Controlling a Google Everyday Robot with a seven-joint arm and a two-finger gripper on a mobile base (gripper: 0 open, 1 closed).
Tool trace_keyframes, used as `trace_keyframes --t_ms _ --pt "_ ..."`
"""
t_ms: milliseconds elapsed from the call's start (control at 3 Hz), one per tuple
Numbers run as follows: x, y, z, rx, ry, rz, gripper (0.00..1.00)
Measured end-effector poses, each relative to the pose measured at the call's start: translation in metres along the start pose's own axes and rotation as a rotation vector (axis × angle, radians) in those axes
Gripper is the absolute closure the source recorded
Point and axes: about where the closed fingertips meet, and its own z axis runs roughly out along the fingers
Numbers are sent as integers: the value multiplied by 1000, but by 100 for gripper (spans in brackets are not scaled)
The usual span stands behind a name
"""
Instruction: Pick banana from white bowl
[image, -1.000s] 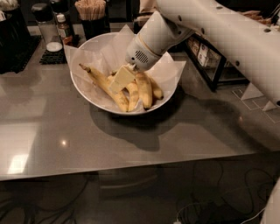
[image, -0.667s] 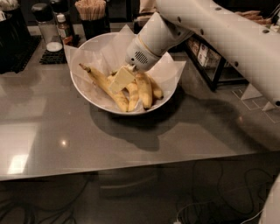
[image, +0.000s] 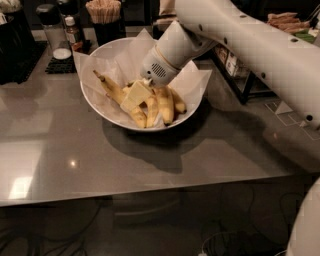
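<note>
The white bowl (image: 107, 112) stands on the grey table, lined with crinkled white paper whose corners stick up past the rim. Several yellow bananas (image: 162, 104) lie in it, one long one (image: 111, 88) pointing to the back left. My gripper (image: 136, 95) reaches down into the bowl from the upper right, its pale fingers (image: 135, 96) resting among the bananas at the bowl's middle. The white arm covers the back right of the bowl.
The grey table (image: 100, 165) has its front edge near the bottom. Behind the bowl stand a shaker (image: 50, 30), a small bottle (image: 72, 32) and a cup of sticks (image: 104, 15) on a dark mat. A dark rack (image: 235, 70) stands at right.
</note>
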Motion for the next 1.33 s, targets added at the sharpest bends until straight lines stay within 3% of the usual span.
trace_keyframes --t_ms 667,1333 --pt "-3 0 1 -8 11 1 47" --pt "-2 -2 8 -10 43 13 38"
